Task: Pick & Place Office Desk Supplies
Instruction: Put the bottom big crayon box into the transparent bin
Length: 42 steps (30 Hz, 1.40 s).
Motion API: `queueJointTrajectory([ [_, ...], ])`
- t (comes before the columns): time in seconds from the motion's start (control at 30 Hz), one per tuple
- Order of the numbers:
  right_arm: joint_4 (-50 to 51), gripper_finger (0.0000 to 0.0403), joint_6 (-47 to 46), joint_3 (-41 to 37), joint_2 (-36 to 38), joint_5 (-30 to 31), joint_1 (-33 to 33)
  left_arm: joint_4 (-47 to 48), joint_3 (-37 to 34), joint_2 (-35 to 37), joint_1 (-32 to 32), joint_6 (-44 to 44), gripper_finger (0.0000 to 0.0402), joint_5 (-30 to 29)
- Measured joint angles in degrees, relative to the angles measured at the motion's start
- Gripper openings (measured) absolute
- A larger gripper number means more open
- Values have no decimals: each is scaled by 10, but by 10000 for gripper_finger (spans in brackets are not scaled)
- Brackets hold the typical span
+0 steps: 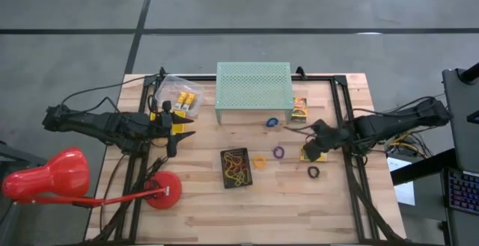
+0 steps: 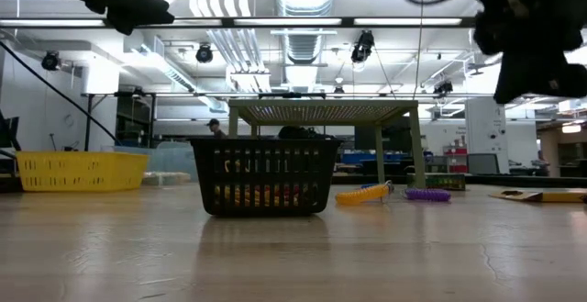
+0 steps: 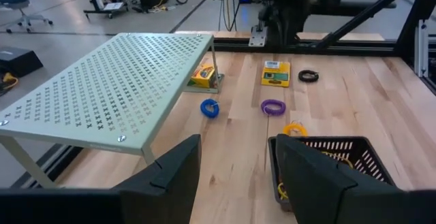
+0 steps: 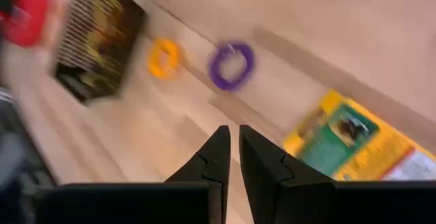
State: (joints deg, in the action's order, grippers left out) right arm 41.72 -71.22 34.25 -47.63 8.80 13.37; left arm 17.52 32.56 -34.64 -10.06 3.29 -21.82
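I hung the right gripper (image 4: 234,142) above the flat yellow-and-green printed box (image 4: 354,142), fingers pressed together and empty, lined up for a pick. The black mesh basket (image 1: 236,168) sat left; the left gripper (image 3: 231,169) waited spread.

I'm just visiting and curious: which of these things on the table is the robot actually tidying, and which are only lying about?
Part of the job:
- black basket with bands inside
- yellow ring
- purple ring
- blue ring
- black ring
- yellow box
- clear bin of small boxes

Just lying about:
- red lamp
- green stand
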Motion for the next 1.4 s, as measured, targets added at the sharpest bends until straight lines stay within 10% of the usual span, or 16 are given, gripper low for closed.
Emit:
queueJointTrajectory([
  [0.4,44,31,-56,-1,-120,-76,0,1,0,0,0,0,193,0],
  [1.4,148,31,-132,-7,-284,15,0,2,0,0,0,56,193,0],
])
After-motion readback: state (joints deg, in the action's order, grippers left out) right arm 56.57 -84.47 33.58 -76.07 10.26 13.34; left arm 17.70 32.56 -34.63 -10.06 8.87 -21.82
